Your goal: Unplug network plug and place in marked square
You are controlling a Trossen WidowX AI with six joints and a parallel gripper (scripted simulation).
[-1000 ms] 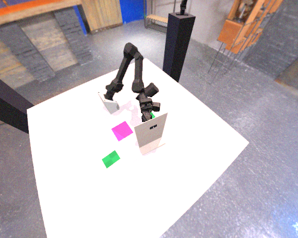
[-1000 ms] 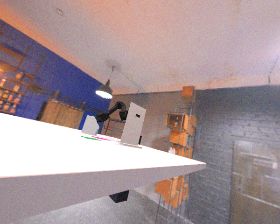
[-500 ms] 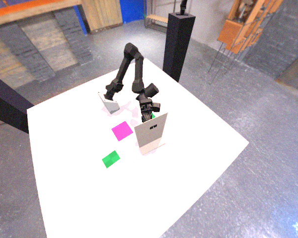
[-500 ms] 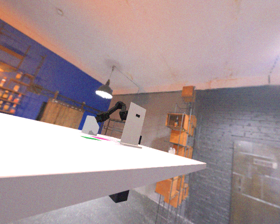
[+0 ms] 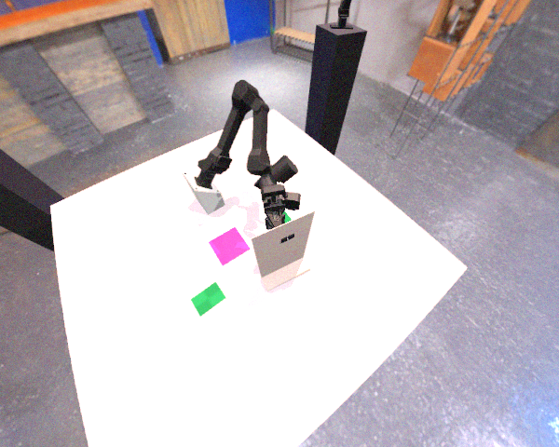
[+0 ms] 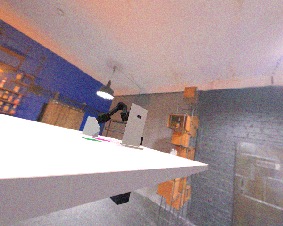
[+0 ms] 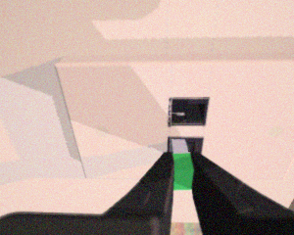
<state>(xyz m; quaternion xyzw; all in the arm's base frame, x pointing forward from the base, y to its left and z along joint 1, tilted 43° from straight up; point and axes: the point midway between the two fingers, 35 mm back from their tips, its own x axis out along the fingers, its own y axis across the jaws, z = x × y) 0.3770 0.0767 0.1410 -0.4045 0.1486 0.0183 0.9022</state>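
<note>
The upright panel [image 5: 282, 254] [image 6: 134, 131] [image 7: 255, 122] has two dark openings, one above the other in the wrist view. The upper socket [image 7: 190, 112] holds no plug. The plug [image 7: 182, 172], green with a pale front part, reaches to the lower socket [image 7: 199, 144]. My gripper [image 7: 180, 161] [image 5: 274, 225] is shut on the plug, one dark finger on each side. The thin tab cannot be told apart, and the depth of the plug in the socket is hidden. A magenta square [image 5: 228, 246] lies on the table [image 5: 173, 365], beside the panel.
A green patch [image 5: 208, 298] lies on the table beyond the magenta one; another green patch [image 5: 287, 218] shows partly behind the panel. A grey angled block [image 5: 209, 200] [image 6: 90, 126] stands near the arm's base. The panel's foot [image 5: 301, 274] lies low on the table.
</note>
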